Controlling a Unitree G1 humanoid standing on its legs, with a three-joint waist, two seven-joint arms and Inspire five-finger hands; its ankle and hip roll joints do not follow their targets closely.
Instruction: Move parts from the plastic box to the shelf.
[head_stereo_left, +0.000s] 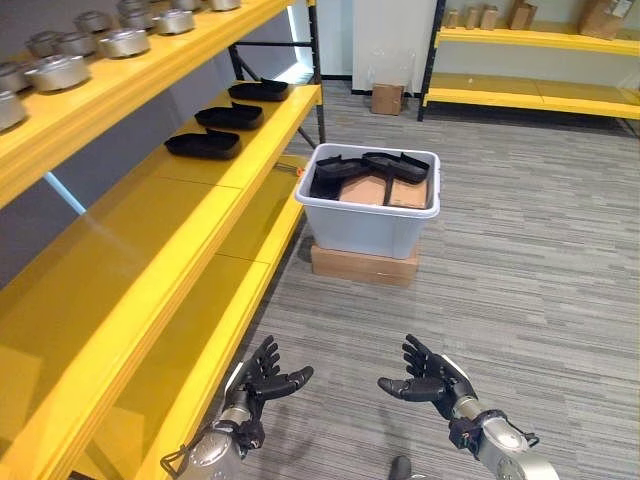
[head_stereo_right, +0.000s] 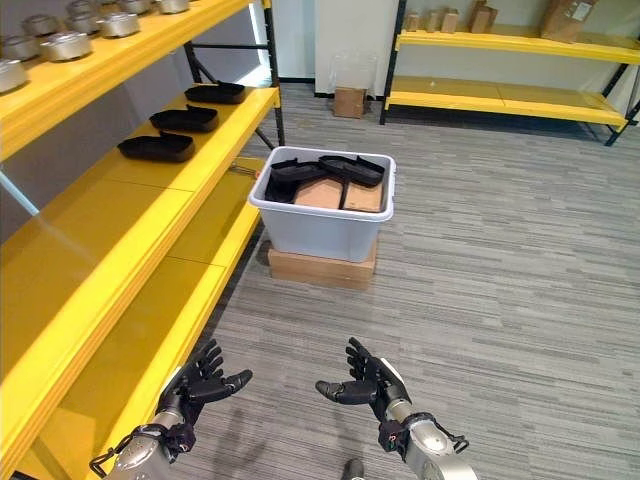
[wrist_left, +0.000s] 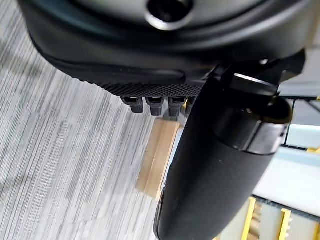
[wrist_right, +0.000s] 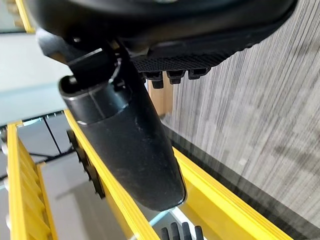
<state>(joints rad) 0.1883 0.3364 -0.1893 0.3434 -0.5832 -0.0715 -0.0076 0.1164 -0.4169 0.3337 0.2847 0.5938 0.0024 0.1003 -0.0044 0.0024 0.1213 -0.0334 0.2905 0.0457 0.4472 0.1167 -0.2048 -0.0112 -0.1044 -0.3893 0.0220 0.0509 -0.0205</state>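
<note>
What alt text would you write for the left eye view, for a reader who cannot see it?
Both robot hands, left hand and right hand, hover open and empty over grey floor. Ahead, a plastic box holding black parts sits beside a yellow shelf already carrying three.

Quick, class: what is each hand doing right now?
Left hand: open, holding nothing.
Right hand: open, holding nothing.

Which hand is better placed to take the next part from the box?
Right, slightly: the plastic box stands ahead, nearer the right hand. The left hand, also open and empty, hangs beside the shelf.
</note>
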